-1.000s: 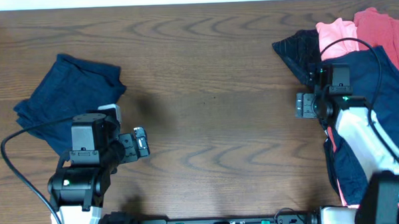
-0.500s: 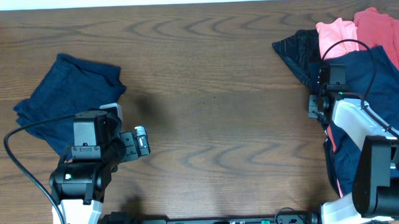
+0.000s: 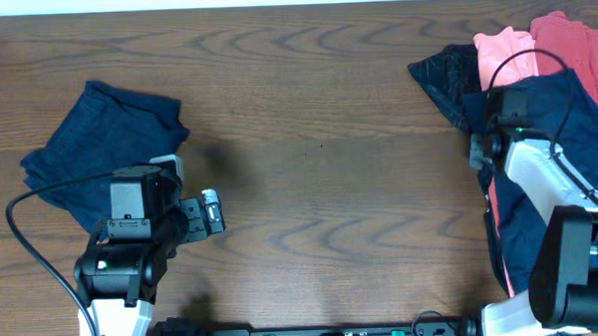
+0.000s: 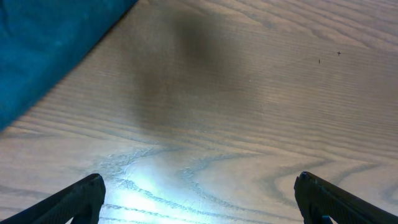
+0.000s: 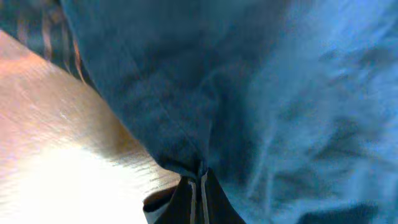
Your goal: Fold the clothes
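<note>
The clothes lie in two places. A folded dark navy piece (image 3: 99,145) rests at the table's left, and its edge (image 4: 43,43) fills the top left corner of the left wrist view. At the right edge a pile holds a large navy garment (image 3: 567,129), a coral-pink shirt (image 3: 502,53), a red shirt (image 3: 572,39) and a black patterned piece (image 3: 445,78). My right gripper (image 3: 475,154) is at the pile's left border, shut on a pinched fold of the navy garment (image 5: 249,93), with its tips (image 5: 200,186) pressed together. My left gripper (image 3: 213,213) stands open over bare wood (image 4: 199,199), holding nothing.
The brown wooden table (image 3: 329,157) stretches between the two heaps. The right arm's white body (image 3: 539,185) and its black cable lie over the pile. A striped dark fabric (image 5: 37,31) shows at the top left of the right wrist view.
My right gripper slid right to the pile's edge and closed on the navy fabric. The left arm has stayed still and open.
</note>
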You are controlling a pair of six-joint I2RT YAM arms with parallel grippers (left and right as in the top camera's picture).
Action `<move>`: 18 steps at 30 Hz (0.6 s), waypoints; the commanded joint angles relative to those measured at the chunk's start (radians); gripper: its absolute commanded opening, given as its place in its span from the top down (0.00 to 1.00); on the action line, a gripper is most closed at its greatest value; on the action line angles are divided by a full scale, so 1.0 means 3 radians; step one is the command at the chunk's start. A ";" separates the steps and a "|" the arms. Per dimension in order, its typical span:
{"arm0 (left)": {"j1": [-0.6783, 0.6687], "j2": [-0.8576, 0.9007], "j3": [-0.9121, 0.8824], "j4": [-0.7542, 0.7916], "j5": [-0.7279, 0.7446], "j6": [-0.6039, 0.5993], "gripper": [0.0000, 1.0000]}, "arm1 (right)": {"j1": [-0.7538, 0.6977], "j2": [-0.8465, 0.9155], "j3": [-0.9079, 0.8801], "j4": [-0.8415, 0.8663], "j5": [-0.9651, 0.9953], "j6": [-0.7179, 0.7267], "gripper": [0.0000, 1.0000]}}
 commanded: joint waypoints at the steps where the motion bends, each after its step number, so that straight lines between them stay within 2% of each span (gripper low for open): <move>1: 0.0014 0.0004 0.0055 0.0005 -0.0004 0.0018 0.02 | -0.0011 -0.0322 0.0375 -0.0100 -0.0150 0.0027 0.99; 7: 0.0014 0.0004 0.0055 0.0005 -0.0004 0.0018 0.02 | -0.0006 -0.0641 0.0622 -0.0445 -0.1067 -0.0033 0.99; 14: 0.0014 0.0004 0.0055 0.0004 -0.0004 0.0018 0.02 | 0.0146 -0.0636 0.0617 -0.0895 -0.1971 -0.0033 0.99; 18: 0.0014 0.0004 0.0055 0.0004 -0.0004 0.0018 0.02 | 0.0423 -0.0638 0.0621 -0.0671 -0.3015 0.0189 0.99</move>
